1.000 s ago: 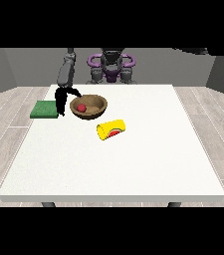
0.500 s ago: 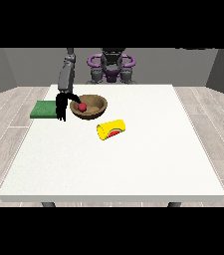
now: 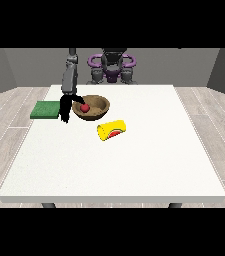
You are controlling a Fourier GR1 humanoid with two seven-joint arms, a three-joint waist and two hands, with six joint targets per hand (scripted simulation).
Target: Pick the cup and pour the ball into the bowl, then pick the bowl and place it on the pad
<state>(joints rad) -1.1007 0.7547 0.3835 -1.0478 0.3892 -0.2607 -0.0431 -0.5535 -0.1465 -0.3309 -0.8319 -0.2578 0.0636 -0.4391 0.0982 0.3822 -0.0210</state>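
A brown bowl point(image 3: 102, 106) stands at the table's back left with a red ball point(image 3: 84, 107) inside it. A yellow cup point(image 3: 112, 130) lies on its side just in front of the bowl, with nothing in it that I can see. The green pad point(image 3: 46, 109) lies flat to the left of the bowl. The hand at the view's left point(image 3: 64, 108) hangs at the bowl's left rim, between bowl and pad, fingers pointing straight down outside the rim and the thumb reaching over it. The other hand does not show.
The white table point(image 3: 114, 170) stretches wide in front of and to the right of the cup. The robot's torso point(image 3: 112, 67) stands behind the far edge.
The hand at the view's left has come down a little beside the bowl's left rim. Bowl and ball have shifted slightly to the right; cup and pad have not moved.
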